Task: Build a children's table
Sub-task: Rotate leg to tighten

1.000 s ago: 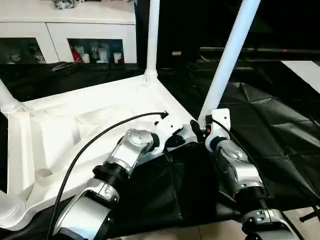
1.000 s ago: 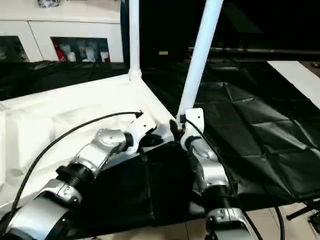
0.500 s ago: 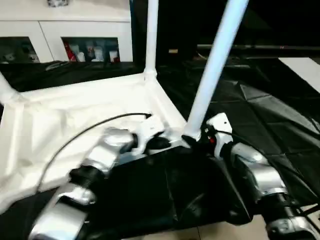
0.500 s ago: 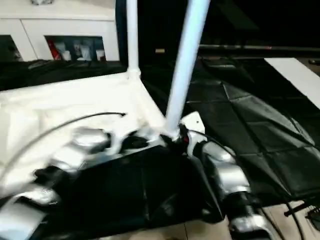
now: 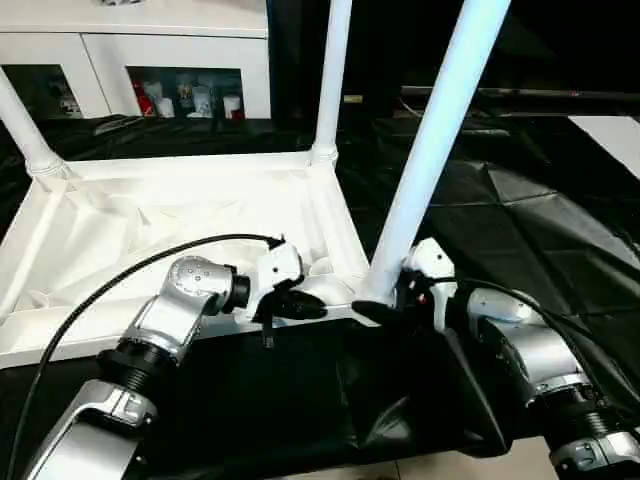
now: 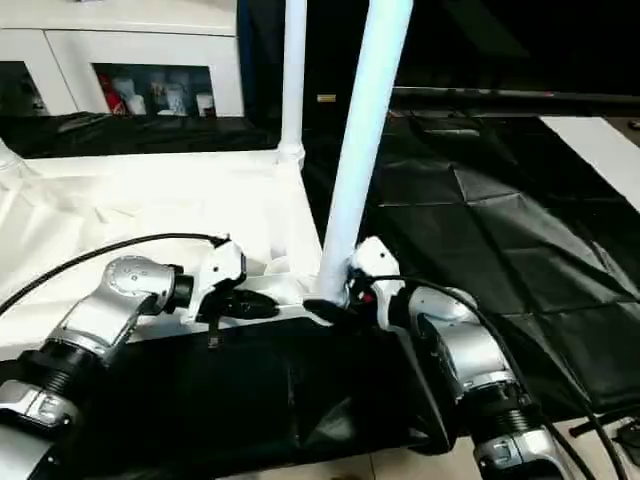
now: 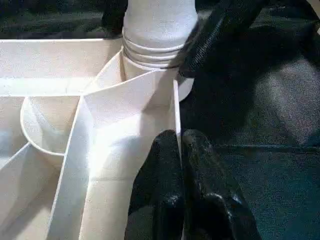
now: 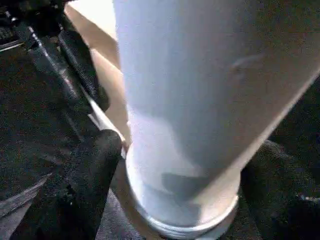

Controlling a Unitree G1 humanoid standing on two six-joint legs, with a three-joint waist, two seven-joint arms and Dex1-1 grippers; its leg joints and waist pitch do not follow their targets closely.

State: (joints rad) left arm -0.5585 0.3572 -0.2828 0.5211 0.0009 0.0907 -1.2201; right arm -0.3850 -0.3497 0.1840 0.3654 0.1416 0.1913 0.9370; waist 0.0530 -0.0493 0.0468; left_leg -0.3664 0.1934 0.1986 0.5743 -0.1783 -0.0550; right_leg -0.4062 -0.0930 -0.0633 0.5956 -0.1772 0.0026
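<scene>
The children's table (image 5: 150,230) lies upside down on the black cloth, ribbed underside up. Three white legs stand in its corner sockets: the near right leg (image 5: 435,160), a far leg (image 5: 330,80) and a far left leg (image 5: 22,125). My left gripper (image 5: 305,308) is shut on the thin front rim (image 7: 175,110) just beside the near right socket. My right gripper (image 5: 390,305) is open, with one black finger (image 8: 90,185) on each side of that leg's base (image 8: 185,200), close against it.
The black-draped work table (image 5: 520,220) stretches to the right and front of the white table. A white cabinet (image 5: 130,40) with glass doors stands behind. My left arm's black cable (image 5: 120,280) arcs over the tabletop's underside.
The table has turned, so it looks squarer to me. My right gripper's fingers have spread wider around the near leg's base. The left gripper stays shut on the rim.
</scene>
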